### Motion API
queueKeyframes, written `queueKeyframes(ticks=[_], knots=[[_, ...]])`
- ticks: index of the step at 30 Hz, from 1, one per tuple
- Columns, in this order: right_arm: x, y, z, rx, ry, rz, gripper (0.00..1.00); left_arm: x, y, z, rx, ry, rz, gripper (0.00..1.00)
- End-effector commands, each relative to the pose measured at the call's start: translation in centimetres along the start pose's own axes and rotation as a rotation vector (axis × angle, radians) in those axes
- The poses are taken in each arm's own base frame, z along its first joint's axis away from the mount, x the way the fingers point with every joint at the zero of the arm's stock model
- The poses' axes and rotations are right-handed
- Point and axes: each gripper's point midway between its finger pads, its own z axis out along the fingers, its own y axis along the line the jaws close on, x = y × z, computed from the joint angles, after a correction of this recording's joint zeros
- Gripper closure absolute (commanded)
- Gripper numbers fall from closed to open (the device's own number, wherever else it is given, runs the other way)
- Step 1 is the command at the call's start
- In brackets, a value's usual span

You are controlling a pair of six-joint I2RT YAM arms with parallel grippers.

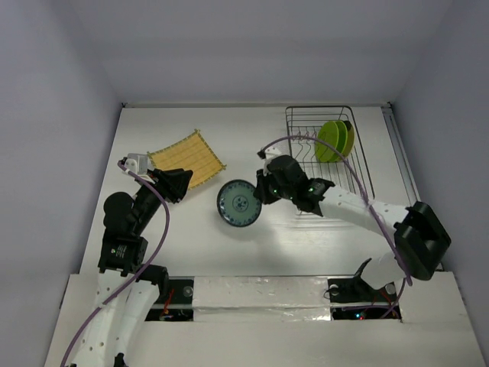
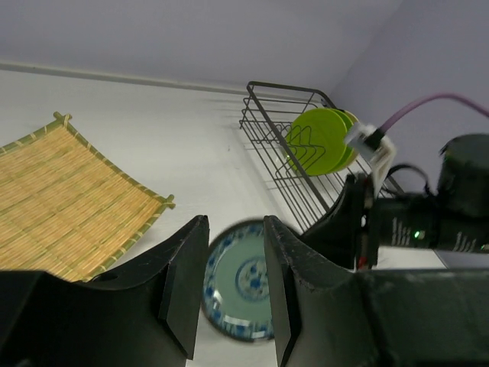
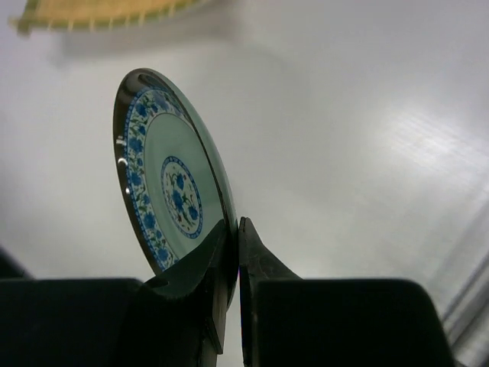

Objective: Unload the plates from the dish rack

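Observation:
My right gripper (image 1: 258,193) is shut on the rim of the teal-blue plate (image 1: 237,203) with a blue flower pattern and holds it over the white table, left of the dish rack (image 1: 356,170). The plate shows tilted in the right wrist view (image 3: 164,191) and past my left fingers in the left wrist view (image 2: 237,279). Lime green plates (image 1: 334,140) stand upright in the rack, also in the left wrist view (image 2: 321,141). My left gripper (image 1: 186,180) is open and empty over the edge of the mat. No cream plate shows.
A yellow bamboo mat (image 1: 187,157) lies at the back left of the table, also in the left wrist view (image 2: 61,202). White walls close in the table at the back and sides.

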Motion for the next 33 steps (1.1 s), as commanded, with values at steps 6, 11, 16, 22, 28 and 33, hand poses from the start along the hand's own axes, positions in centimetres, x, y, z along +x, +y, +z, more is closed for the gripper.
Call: queueKeyframes(ticks=[6,11,16,22,28,33], knots=[[4.8,5.4,3.0,-0.219,0.091,0.025,0.97,-2.7,-1.1,-0.1,0.023,-0.071,0.032,0.68],[8.6,2.4,5.7,-0.079,0.186,0.017,0.90,-2.7,-1.1,-0.1,0.024,-0.069,0.032,0.68],[8.1,1.1,5.9,-0.004,0.156,0.011,0.67,-2.8,-1.2,-0.2,0.027,-0.072,0.032,0.68],[3.9,0.6,2.9,0.059,0.053,0.007,0.38,-2.8,-1.3,-0.3,0.029,-0.073,0.034,0.68],[-2.6,-3.2,-1.5,0.267,-0.142,0.018,0.48,-2.9,-1.4,-0.4,0.030,-0.077,0.035,0.68],[-8.0,-12.5,-5.2,0.500,-0.284,0.124,1.00,-2.9,-1.6,-0.5,0.039,-0.078,0.036,0.68]])
